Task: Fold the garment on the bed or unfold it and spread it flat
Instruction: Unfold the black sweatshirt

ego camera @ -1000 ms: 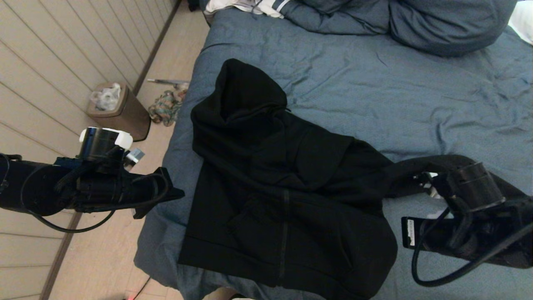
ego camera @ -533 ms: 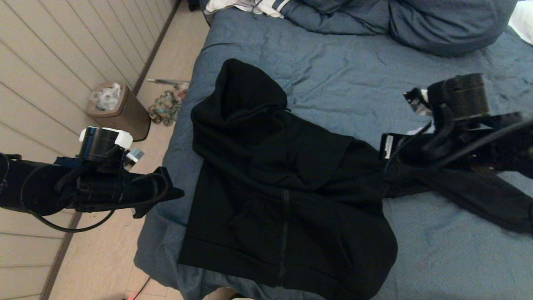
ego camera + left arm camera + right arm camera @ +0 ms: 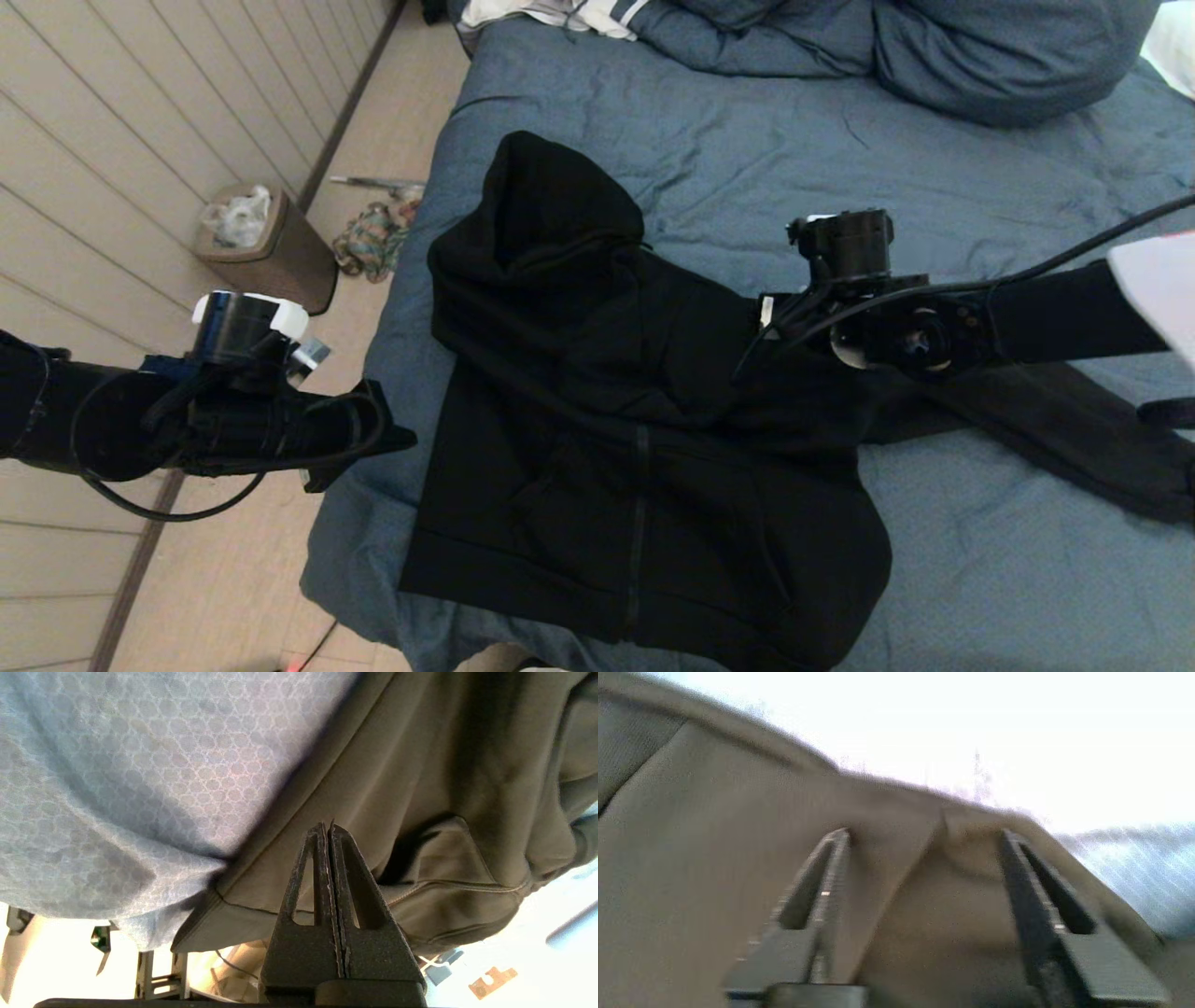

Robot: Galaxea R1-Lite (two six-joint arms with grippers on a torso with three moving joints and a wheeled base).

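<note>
Head view: illumination is dim and even, with soft shadows only in the creases of the bed (image 3: 840,159). The garment (image 3: 607,448) renders near-solid black; its folds and zipper are barely resolved. Left wrist view: the fingers (image 3: 348,877) are sharp, the background below the bed edge is overexposed to white. Right wrist view: heavy motion blur throughout; the upper area is blown out by glare, and fabric appears washed-out grey-brown.
</note>
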